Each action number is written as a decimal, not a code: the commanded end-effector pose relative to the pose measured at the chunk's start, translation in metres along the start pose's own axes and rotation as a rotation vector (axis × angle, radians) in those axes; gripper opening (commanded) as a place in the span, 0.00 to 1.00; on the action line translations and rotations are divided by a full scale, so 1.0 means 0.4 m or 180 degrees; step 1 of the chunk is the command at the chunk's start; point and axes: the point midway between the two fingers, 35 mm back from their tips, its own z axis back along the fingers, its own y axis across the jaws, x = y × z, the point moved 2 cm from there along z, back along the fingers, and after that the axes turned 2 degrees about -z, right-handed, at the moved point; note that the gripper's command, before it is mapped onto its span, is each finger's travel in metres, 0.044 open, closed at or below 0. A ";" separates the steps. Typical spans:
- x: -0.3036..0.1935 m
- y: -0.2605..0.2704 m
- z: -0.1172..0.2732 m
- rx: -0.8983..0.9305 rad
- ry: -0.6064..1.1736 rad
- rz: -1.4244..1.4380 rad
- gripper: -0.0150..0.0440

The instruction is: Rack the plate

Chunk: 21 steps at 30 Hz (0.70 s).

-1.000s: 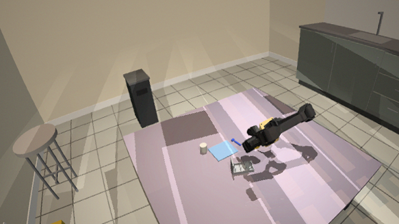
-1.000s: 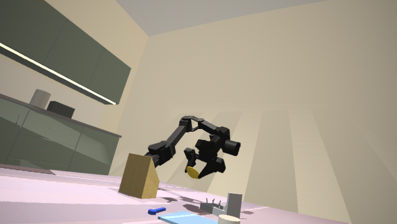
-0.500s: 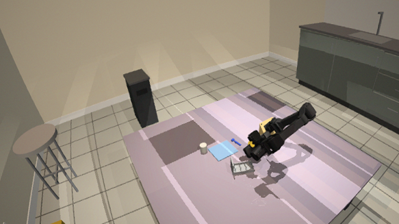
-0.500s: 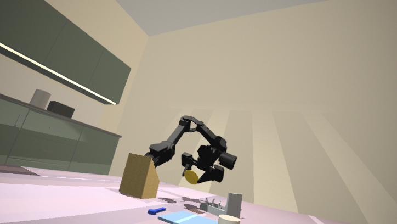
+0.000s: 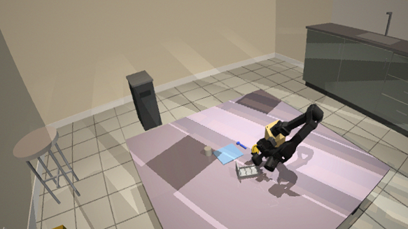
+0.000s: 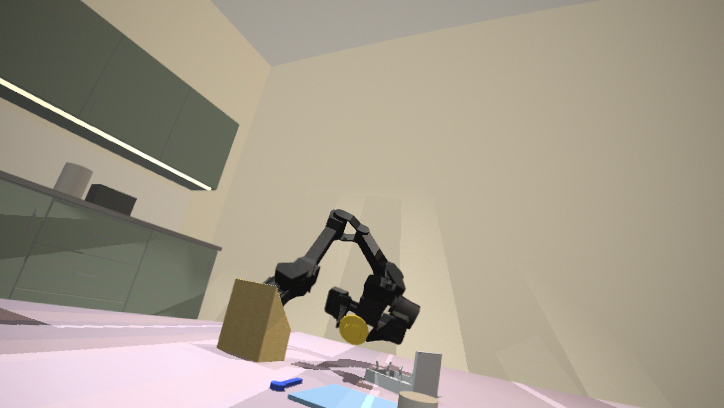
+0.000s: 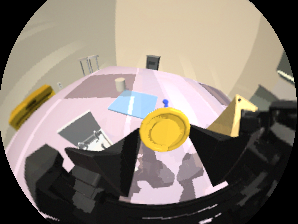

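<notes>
Where top view hides it, exterior shows plate [image 6: 353, 329] face | gripper [image 6: 360, 324] pinching plate above rack [image 6: 387, 377]

plate [image 6: 353, 329]: smooth matt yellow | dish rack [image 6: 387, 377]: grey, metal-like | table [image 5: 221, 205]: glossy pink

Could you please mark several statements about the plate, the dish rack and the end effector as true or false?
1. The end effector grips the yellow plate. True.
2. The plate already stands in the dish rack. False: it hangs in the air above the rack.
3. A blue mat lies beside the rack. True.
4. The rack holds several plates. False: its slots are empty.
5. The small beige cylinder sits inside the rack. False: it stands on the table, beyond the mat.
</notes>
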 end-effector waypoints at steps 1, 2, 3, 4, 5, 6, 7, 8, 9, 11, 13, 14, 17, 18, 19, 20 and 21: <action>-0.009 0.005 -0.002 0.0165 -0.0180 0.0051 0.25; -0.012 0.007 -0.002 0.0212 -0.0225 0.0068 0.25; -0.014 0.008 -0.001 0.0261 -0.0270 0.0084 0.25; -0.018 0.010 -0.001 0.0310 -0.0314 0.0100 0.25; -0.021 0.011 -0.001 0.0360 -0.0358 0.0116 0.25; -0.024 0.013 0.000 0.0411 -0.0400 0.0130 0.25; -0.027 0.014 0.000 0.0462 -0.0442 0.0144 0.25; -0.030 0.015 0.001 0.0515 -0.0483 0.0158 0.25; -0.033 0.017 0.002 0.0568 -0.0523 0.0171 0.25; -0.040 0.019 0.004 0.0677 -0.0600 0.0196 0.25; -0.047 0.022 0.007 0.0788 -0.0674 0.0218 0.25; -0.050 0.023 0.008 0.0845 -0.0710 0.0228 0.25; -0.060 0.026 0.014 0.1018 -0.0812 0.0255 0.25; -0.064 0.027 0.015 0.1078 -0.0844 0.0263 0.25; -0.068 0.027 0.018 0.1137 -0.0876 0.0270 0.25; -0.071 0.028 0.020 0.1198 -0.0906 0.0277 0.25; -0.075 0.029 0.022 0.1259 -0.0935 0.0283 0.25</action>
